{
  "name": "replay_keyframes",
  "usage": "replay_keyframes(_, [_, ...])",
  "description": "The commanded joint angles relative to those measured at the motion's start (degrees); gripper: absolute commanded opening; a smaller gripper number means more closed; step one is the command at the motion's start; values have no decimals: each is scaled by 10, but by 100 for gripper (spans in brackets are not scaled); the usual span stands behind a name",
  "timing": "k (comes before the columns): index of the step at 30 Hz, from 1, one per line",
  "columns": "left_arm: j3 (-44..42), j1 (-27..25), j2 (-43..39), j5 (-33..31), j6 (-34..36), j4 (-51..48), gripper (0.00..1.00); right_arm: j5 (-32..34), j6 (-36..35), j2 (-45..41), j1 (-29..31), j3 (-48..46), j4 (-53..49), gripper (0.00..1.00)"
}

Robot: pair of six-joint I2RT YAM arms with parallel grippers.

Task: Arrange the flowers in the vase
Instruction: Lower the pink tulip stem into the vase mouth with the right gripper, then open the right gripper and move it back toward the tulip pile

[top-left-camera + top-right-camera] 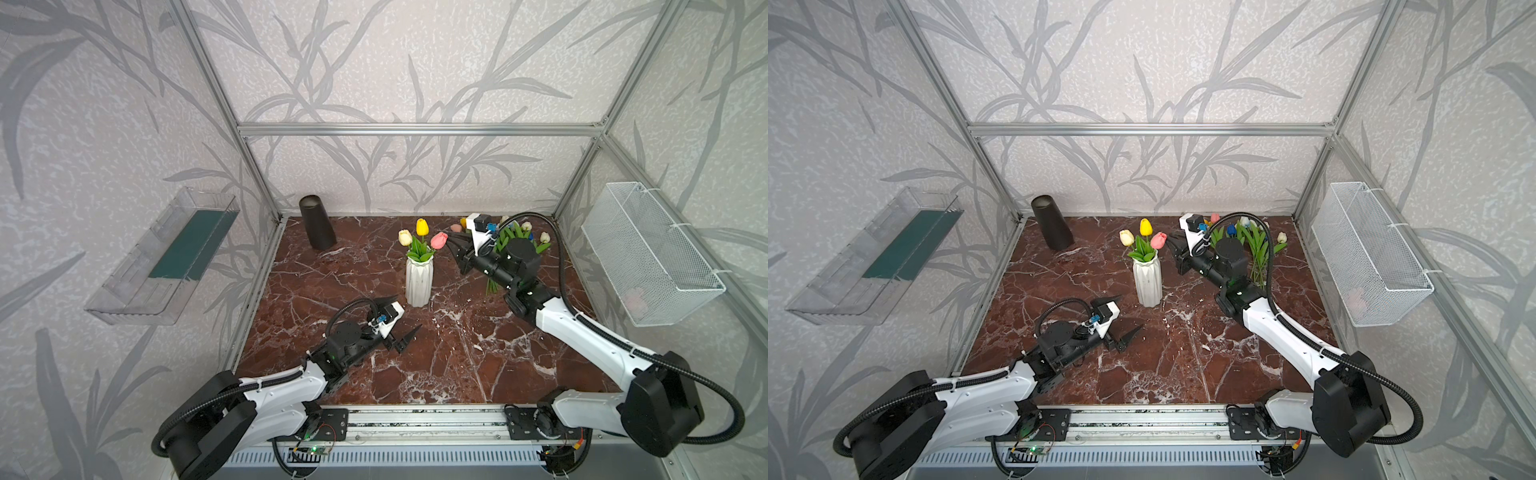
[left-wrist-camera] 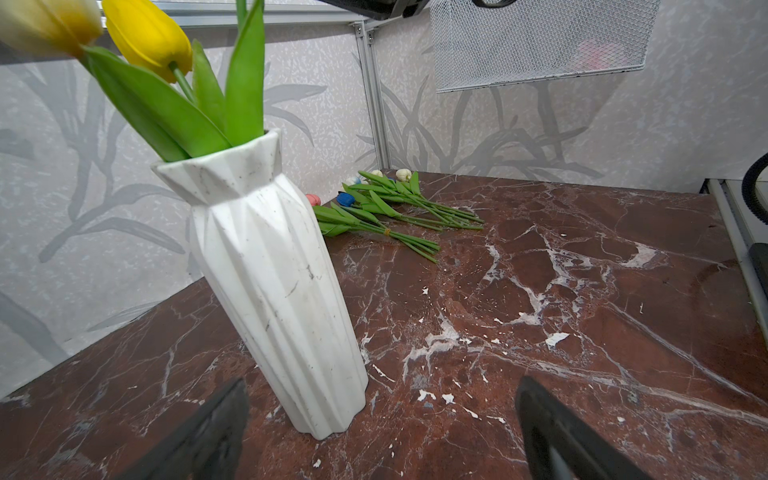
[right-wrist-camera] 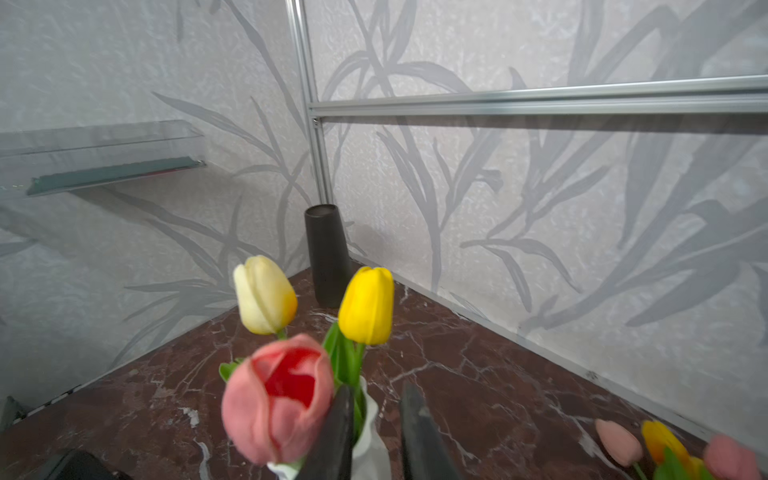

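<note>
Right wrist: right tool (image 3: 378,390) near vase (image 3: 376,457)

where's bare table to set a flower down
Bare marble: the front stretch between left gripper and right arm, and between black vase and white vase. Crowded: back right corner, where loose tulips lie under the right arm.

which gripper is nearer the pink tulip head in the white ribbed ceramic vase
Right. The right gripper is close beside the pink tulip head; the left gripper hangs low, in front of the white ribbed vase's base, farther off.
</note>
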Motion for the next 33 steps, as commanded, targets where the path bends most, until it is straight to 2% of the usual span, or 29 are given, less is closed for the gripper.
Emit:
replay_keyframes(1, [7,-1,2,6,11,2,99,-13,-35,-16,-10,8,-106,24])
replay_keyframes(4, [7,-1,3,4,12,1,99,-60,-60,-16,-10,13,-137,30])
replay_keyframes(9, [8,-2,8,9,9,5,99,-112,-58,-11,-8,13,-121,30])
replay_keyframes(15, [8,-2,7,8,11,3,99,-127,-58,27,7,50,-119,29])
replay_keyframes(20, [9,-1,5,7,11,2,99,-111,-56,56,19,71,-105,26])
replay_keyframes(24, [9,-2,5,9,11,1,99,-75,-46,79,20,86,-89,19])
replay_keyframes(33, [10,-1,5,10,12,-1,99,-81,-49,122,20,137,-92,15])
